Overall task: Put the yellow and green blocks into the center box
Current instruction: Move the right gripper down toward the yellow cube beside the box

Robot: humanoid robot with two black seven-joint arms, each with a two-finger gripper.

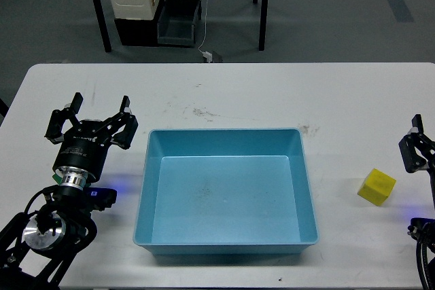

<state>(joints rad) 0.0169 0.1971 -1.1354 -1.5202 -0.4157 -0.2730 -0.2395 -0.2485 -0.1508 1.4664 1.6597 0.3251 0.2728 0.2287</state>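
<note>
Light-blue plastic tray (226, 244) stood in the middle of the white table (224, 89).
The left gripper (99, 106) was wide open beside it. The small bright yellow cube (376, 187) lay right of it, near the right gripper (416, 146), whose state I cannot tell.

White bench (224, 86) spans nearly full width, far edge straight, corners rounded. Surface scuffed: dark smudges near middle behind tray, small speck at front edge. Light-blue tray (144, 188) sits flat at centre, toward near edge, long side across bench, inside bare. Yellow block (376, 187) rests on bench right of tray, well apart from it, turned slightly askew. Faint blue glow on bench surface at near left and near right.
</note>
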